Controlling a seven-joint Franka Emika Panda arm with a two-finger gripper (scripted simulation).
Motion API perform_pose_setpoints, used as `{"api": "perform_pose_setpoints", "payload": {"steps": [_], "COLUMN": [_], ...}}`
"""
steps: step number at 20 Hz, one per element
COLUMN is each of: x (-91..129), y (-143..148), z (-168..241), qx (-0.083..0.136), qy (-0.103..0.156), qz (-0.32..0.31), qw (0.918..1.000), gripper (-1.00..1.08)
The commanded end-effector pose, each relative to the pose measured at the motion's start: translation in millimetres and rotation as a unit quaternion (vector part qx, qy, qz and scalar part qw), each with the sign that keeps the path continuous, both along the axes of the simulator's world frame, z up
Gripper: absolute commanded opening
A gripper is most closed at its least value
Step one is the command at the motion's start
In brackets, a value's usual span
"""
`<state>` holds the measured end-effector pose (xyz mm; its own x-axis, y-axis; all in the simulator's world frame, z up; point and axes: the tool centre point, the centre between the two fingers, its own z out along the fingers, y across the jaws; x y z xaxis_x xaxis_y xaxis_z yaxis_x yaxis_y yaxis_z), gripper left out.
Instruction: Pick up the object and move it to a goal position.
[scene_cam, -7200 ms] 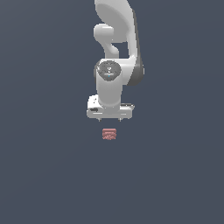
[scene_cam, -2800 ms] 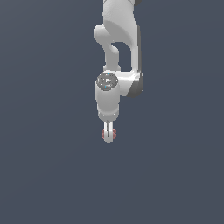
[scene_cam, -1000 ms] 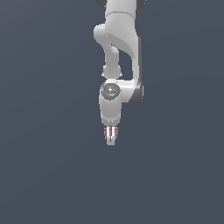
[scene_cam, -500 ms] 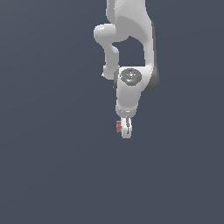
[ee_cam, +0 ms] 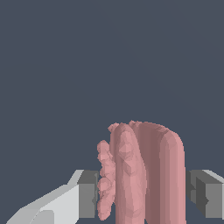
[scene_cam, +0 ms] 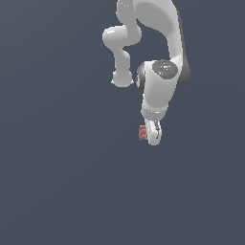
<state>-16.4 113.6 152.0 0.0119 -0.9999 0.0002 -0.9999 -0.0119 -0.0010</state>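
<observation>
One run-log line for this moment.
tool: shut on dull red-pink boxy block | block: between fingers | goal marker: not visible

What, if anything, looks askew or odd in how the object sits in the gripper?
The red-pink object sits off-centre in the gripper, jutting out toward the exterior view's left. In the wrist view it stands between both fingers. Nothing looks damaged or dropped.

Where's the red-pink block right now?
The block is clamped between the gripper fingers, poking out on the exterior view's left of the fingertips, below the white wrist; the wrist view shows it filling the gap.
</observation>
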Motion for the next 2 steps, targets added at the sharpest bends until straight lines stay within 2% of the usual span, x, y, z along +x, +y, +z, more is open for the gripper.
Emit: {"api": "perform_pose_setpoints", "payload": {"steps": [1, 2], "x": [-0.4, -0.4], "y": [4.0, 4.3], "z": [3.4, 3.7], "qx": [0.000, 0.000], "qy": [0.000, 0.000], "qz": [-0.001, -0.001], "qw": [1.0000, 1.0000], "gripper": [-1.00, -1.00]}}
